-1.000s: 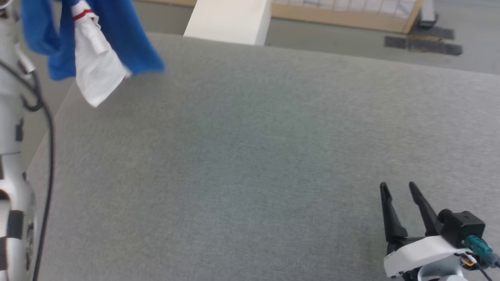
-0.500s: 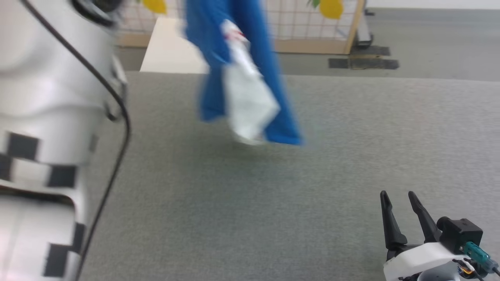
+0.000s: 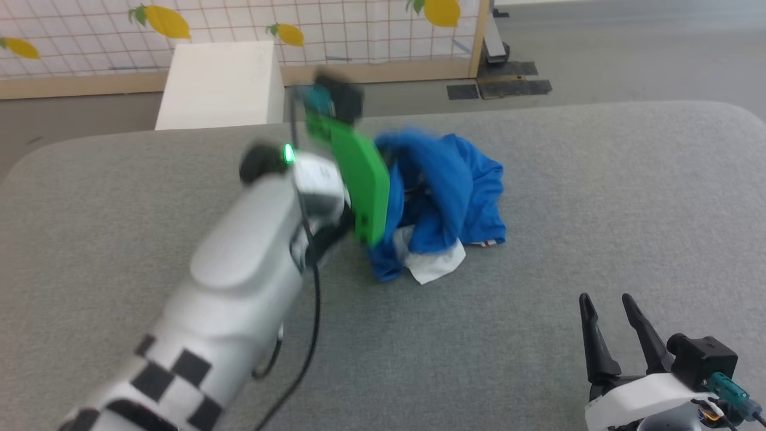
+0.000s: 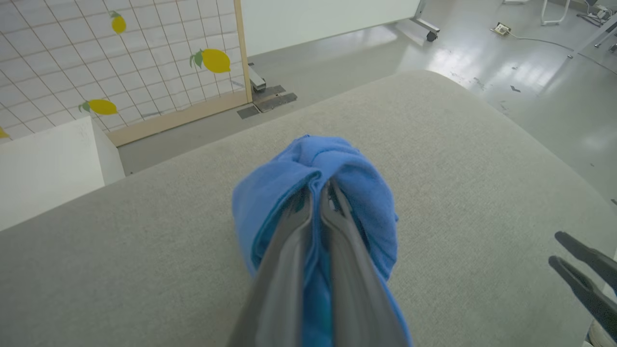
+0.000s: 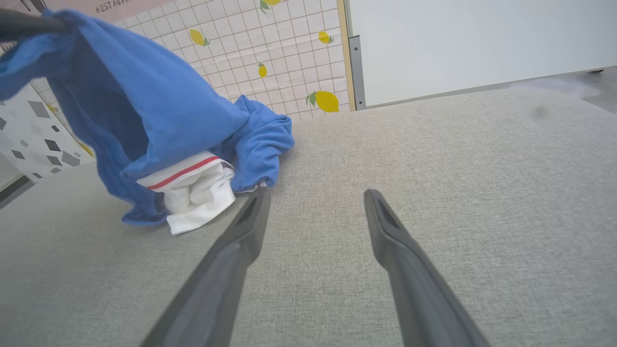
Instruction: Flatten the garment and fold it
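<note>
T-shirt (image 3: 455, 179), royal blue with white red-striped sleeve (image 3: 437, 266), slumps crumpled, pinched by left gripper (image 4: 320, 185); right gripper (image 3: 604, 299) spread, empty.

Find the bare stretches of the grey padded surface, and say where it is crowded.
Bare: the wide stretch between the garment and the right gripper, and the right side of the grey surface. Crowded: the middle, where the left gripper pinches the heaped garment.
</note>
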### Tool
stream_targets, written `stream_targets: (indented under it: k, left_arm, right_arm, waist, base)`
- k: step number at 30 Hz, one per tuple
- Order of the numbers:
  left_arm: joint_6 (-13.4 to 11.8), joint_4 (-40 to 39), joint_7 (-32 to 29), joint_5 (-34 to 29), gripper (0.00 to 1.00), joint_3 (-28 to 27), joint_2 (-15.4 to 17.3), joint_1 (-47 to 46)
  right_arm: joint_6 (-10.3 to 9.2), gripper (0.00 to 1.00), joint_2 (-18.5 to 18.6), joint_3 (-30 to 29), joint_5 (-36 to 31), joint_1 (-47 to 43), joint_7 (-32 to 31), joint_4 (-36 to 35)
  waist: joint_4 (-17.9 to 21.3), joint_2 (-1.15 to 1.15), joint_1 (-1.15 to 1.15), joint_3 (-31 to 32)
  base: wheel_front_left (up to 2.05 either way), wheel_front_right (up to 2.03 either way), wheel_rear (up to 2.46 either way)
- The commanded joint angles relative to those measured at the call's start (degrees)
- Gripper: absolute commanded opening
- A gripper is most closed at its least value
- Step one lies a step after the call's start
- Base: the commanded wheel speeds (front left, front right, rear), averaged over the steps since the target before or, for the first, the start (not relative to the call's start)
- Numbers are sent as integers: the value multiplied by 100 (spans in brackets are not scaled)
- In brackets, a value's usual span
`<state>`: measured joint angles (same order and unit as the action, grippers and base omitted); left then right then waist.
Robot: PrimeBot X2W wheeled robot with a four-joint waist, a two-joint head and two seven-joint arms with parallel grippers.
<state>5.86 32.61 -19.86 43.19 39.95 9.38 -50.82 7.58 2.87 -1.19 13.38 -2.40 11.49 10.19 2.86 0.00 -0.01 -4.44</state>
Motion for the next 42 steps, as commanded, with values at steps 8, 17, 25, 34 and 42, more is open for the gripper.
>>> stream_targets:
  k: [8, 17, 25, 34, 42]
  left_arm:
    - [-28, 753, -752, -38, 0, 708, -18, 1303]
    - [-57, 508, -1102, 556, 100, 485, -145, 1580]
    - [-320, -572, -893, 1458, 100, -608, -5, 1467]
    - [-801, -1448, 1253, 1157, 100, -1843, 633, 2103]
    - [-1323, -1976, 2932, 167, 100, -2202, 1318, 3400]
  right_arm:
    - [-9, 100, 0, -12, 44, 61, 117, 22]
    - [-9, 100, 0, -43, 105, 62, 183, 127]
    - [-9, 100, 0, -29, 120, -21, 210, 248]
    - [-9, 100, 0, -128, 84, -74, 89, 187]
    - [-9, 100, 0, -208, 43, -95, -136, 36]
  waist:
    - [305, 0, 1, -325]
    - [63, 0, 1, -237]
    - [-226, 0, 1, 215]
    - [-482, 0, 1, 568]
    - [-621, 0, 1, 594]
  base:
    - [0, 0, 0]
    - [0, 0, 0]
    - [0, 0, 0]
    - [0, 0, 0]
    - [0, 0, 0]
